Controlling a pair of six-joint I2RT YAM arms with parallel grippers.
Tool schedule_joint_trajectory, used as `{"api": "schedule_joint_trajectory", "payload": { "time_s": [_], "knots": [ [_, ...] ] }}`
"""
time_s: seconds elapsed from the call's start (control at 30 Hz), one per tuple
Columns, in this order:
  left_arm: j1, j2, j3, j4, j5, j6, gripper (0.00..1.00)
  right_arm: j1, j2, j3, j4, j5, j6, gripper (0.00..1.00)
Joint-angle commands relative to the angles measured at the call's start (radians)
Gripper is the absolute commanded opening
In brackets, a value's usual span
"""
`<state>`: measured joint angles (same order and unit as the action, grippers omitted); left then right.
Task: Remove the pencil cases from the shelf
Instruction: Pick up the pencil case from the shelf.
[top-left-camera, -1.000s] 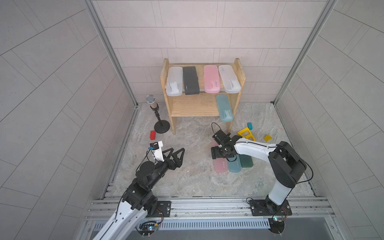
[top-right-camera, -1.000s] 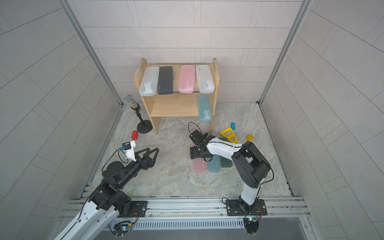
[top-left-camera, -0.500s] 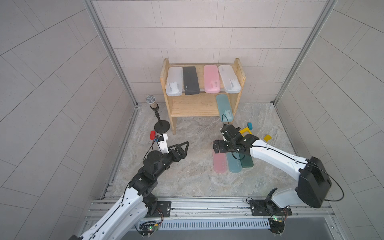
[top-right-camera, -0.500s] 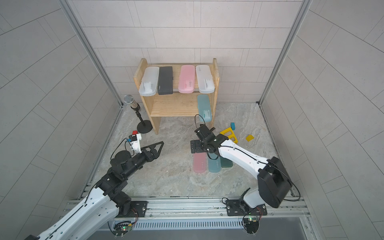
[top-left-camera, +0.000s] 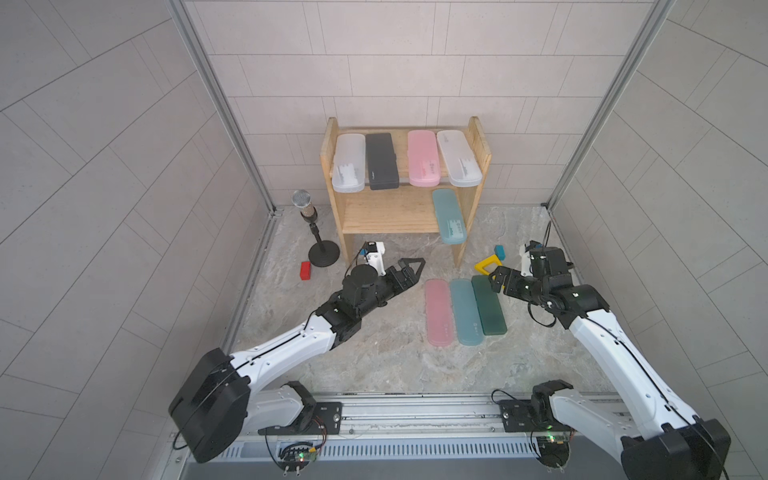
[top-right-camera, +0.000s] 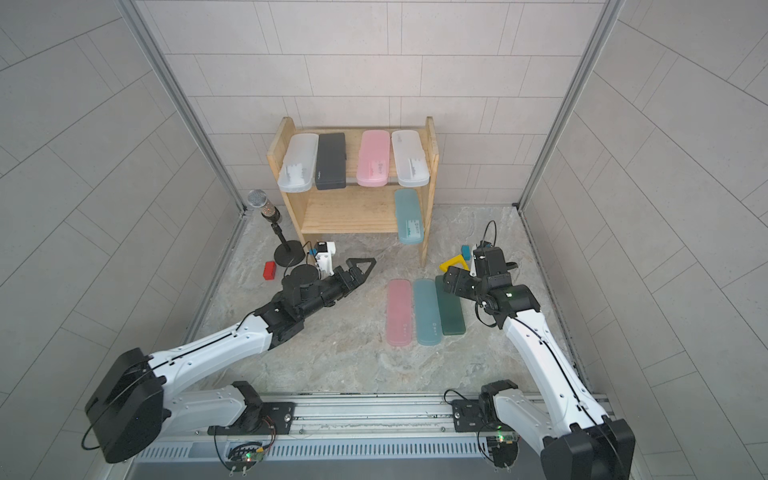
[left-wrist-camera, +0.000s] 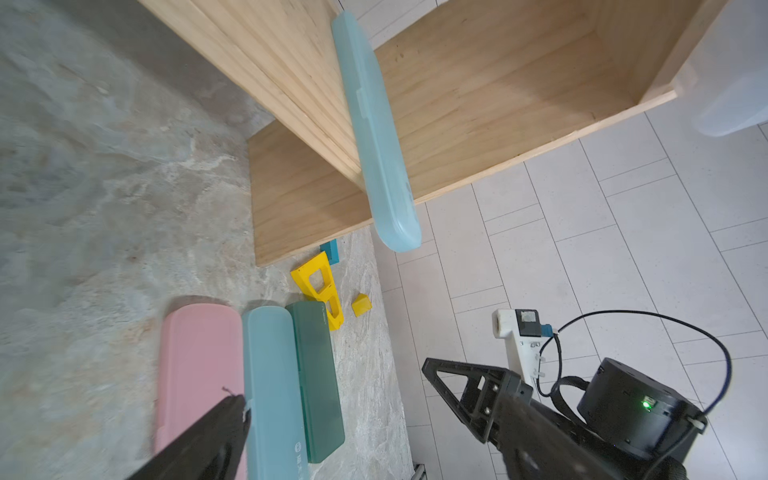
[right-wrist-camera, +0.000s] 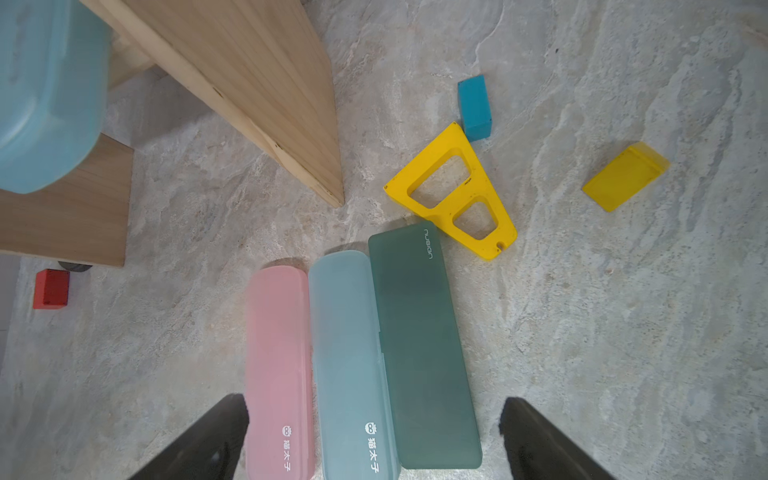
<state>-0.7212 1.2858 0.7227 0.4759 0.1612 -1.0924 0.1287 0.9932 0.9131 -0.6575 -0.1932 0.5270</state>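
On the stone-patterned worktop (top-left-camera: 374, 365), nearest to the robot's bases, three pencil cases are lying flat side by side and touching: a pink case (top-left-camera: 438, 311), a light teal case (top-left-camera: 467, 311) and a dark green case (top-left-camera: 489, 305). The right jaws are hanging over the far end of the dark green case, spread wide and gripping nothing. The left jaws are hovering over bare worktop to the left of the pink case, also spread wide and empty.

Just beyond the dark green case, a yellow triangular frame (top-left-camera: 487, 264) and a small teal block (top-left-camera: 500, 250) are lying.

Further back, the pine shelf (top-left-camera: 388, 216) is standing against the wall. On its lower tier a second light teal case (top-left-camera: 449, 216) is sticking out over the front edge. On the top tier four cases are resting in a row: a frosted white case (top-left-camera: 349, 164), a black case (top-left-camera: 381, 162), a second pink case (top-left-camera: 424, 160) and a second frosted white case (top-left-camera: 459, 160).
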Motion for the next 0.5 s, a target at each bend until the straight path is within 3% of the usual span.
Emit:
{"api": "schedule_joint_trajectory", "payload": {
  "time_s": [0.0,0.33,0.47],
  "knots": [
    [-0.006,0.076,0.066,0.074,-0.01,0.0,1.0,-0.04,-0.023,-0.004,-0.039,-0.089,-0.026,1.0],
    [-0.006,0.375,0.29,0.201,0.032,-0.035,0.98,-0.092,-0.012,-0.01,-0.023,-0.121,-0.042,1.0],
    [-0.005,0.433,0.377,0.153,0.028,-0.03,0.98,-0.095,-0.011,-0.002,-0.019,-0.109,-0.041,1.0]
  ]
}}
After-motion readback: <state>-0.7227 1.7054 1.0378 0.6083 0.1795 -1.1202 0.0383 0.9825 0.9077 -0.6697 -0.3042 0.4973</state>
